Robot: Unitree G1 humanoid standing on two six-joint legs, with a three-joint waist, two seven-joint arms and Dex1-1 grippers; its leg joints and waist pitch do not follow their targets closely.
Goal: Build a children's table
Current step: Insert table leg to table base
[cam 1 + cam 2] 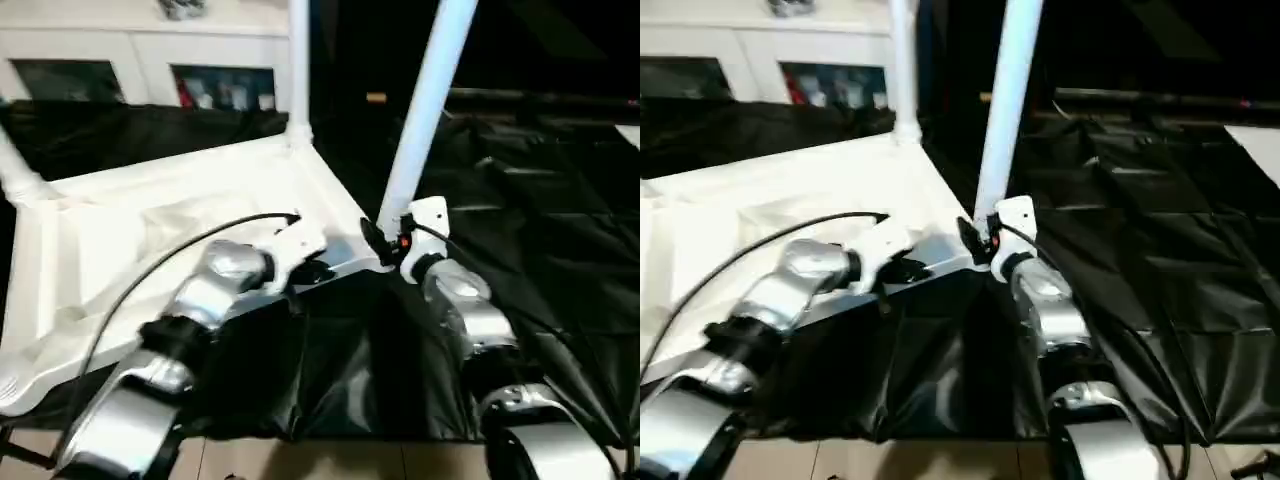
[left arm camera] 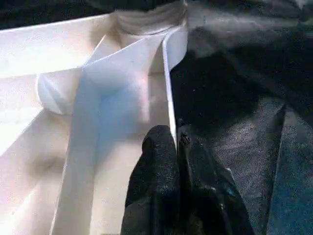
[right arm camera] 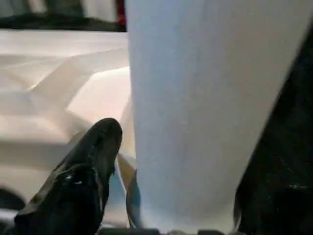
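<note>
The white tabletop (image 1: 120, 215) lies underside up on a black sheet. A white leg (image 1: 428, 100) rises, leaning slightly, from its near right corner socket. My right gripper (image 1: 385, 243) is opening at the base of this leg (image 3: 205, 98), with one black finger (image 3: 93, 166) beside it. Along the near rim, just left of that corner, my left gripper (image 1: 312, 270) is shut on the thin rim wall (image 2: 168, 83), its fingertips (image 2: 159, 147) pinching it. Another leg (image 1: 298, 60) stands upright in the far corner socket, and a third (image 1: 15, 170) shows at the left edge.
A black sheet (image 1: 540, 200) covers the surface under and to the right of the tabletop. A white glass-door cabinet (image 1: 140, 55) stands behind. A strip of pale floor (image 1: 300, 460) shows at the near edge. A black cable (image 1: 150, 265) runs along my left forearm.
</note>
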